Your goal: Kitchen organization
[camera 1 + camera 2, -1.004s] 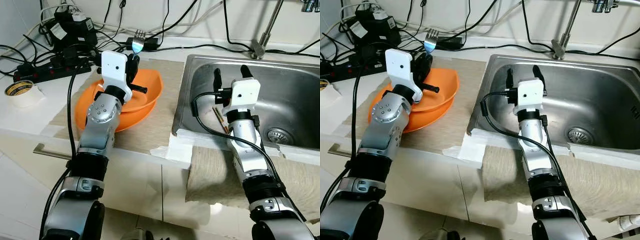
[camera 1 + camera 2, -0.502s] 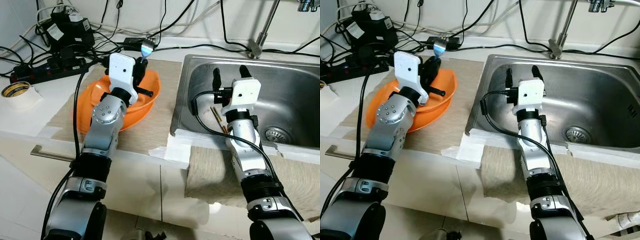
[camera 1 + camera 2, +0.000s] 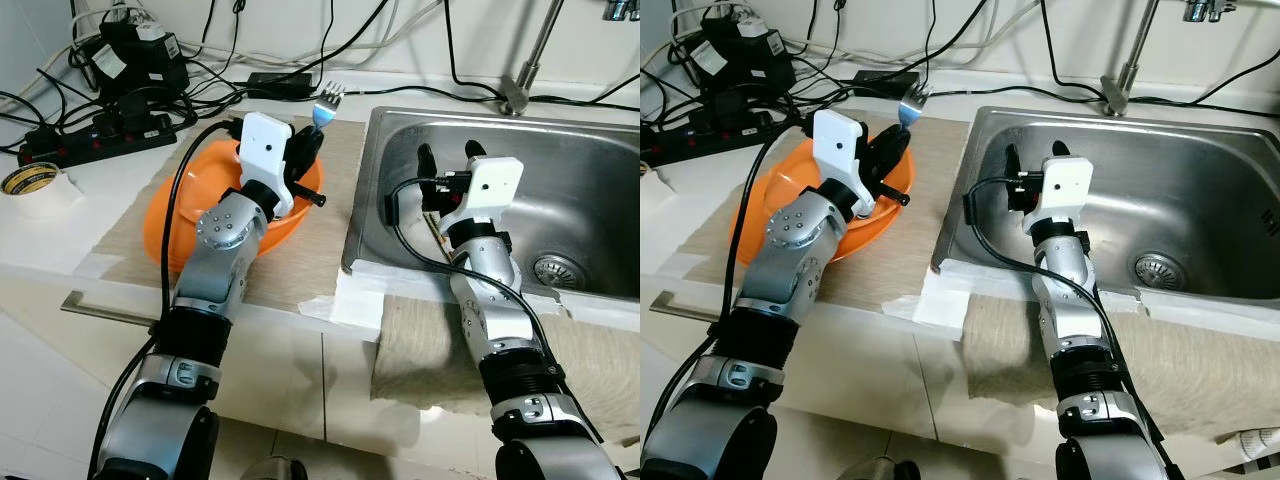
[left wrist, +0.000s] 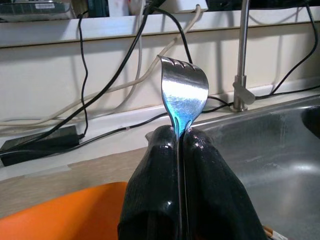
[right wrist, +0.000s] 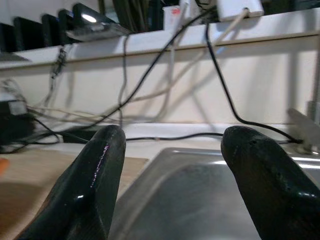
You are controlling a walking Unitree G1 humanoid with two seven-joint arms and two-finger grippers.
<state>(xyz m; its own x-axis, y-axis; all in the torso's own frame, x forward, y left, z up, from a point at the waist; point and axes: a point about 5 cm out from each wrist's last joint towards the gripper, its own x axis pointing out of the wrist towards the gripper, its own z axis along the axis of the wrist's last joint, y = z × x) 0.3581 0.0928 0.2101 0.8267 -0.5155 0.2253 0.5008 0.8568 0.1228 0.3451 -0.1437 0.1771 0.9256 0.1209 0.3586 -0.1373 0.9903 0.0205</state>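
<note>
The left gripper [image 4: 179, 145], clenched tight on the fork [image 4: 184, 96], has carried it from over the orange bowl [image 3: 185, 215] toward the sink [image 3: 590, 185], so it may go in there, while the right gripper [image 3: 443, 160] waits open.

The fork [image 4: 183, 95] shows tines and neck — its handle is buried between the left gripper [image 4: 179, 145] fingers. Beside it, the orange bowl [image 4: 65, 212] is cut off by the picture's lower edge.

One fork [image 4: 184, 95], one orange bowl [image 3: 190, 205], one tape roll [image 3: 38, 180], perhaps two chopsticks [image 3: 433, 226].
</note>
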